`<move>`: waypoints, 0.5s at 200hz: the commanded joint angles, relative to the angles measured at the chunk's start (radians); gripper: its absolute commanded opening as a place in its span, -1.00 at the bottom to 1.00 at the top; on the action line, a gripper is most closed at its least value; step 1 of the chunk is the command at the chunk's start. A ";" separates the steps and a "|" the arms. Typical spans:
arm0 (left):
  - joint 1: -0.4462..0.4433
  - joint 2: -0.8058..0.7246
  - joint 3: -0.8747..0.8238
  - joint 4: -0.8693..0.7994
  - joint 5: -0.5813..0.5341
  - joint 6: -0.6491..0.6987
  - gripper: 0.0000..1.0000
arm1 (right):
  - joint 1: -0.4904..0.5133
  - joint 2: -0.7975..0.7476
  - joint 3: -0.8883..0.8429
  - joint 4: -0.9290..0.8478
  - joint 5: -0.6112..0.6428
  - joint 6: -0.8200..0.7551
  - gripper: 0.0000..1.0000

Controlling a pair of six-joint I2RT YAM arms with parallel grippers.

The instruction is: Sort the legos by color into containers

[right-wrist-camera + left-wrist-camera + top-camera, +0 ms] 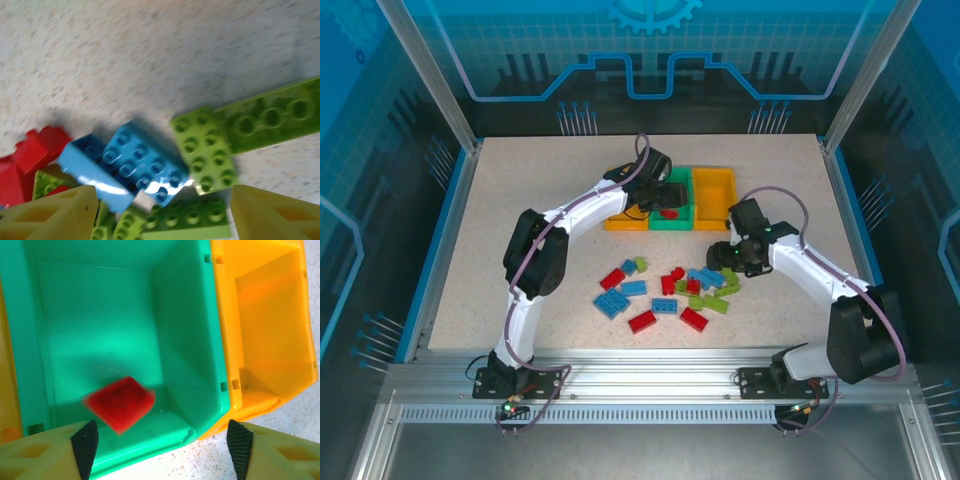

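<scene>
Currently left gripper [161,446] hangs over the green middle container [190,340], jaws spread wide, holding nothing; 1 blurred red lego [120,404] is inside that container. 2 yellow-orange containers [713,185] adjoin it, 1 each side. Right gripper [160,212] sits low over the loose legos [665,290] on the counter [520,220], jaws open, a blue lego [140,167] below and between them, lime legos [205,150] just beside it.

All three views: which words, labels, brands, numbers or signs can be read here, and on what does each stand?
None can be read.
The green bin and the yellow-orange bin are plain.
The studs on the blue brick and the lime green brick are too blurred to tell any mark.
The gear drawing carries no letters.
</scene>
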 commanded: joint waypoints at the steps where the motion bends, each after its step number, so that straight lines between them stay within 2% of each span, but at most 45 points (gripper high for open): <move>1: -0.005 -0.016 0.042 -0.034 0.004 -0.012 0.62 | 0.071 -0.030 0.001 -0.068 -0.033 0.065 0.43; 21: -0.011 -0.042 0.024 -0.039 -0.001 -0.008 0.74 | 0.116 -0.035 -0.012 -0.088 -0.025 0.130 0.41; 42: -0.017 -0.086 -0.028 -0.017 -0.017 -0.014 0.97 | 0.161 -0.033 -0.012 -0.079 -0.037 0.207 0.39; 100: -0.018 -0.238 -0.217 0.062 -0.058 -0.043 0.97 | 0.268 0.082 0.032 -0.090 -0.015 0.273 0.40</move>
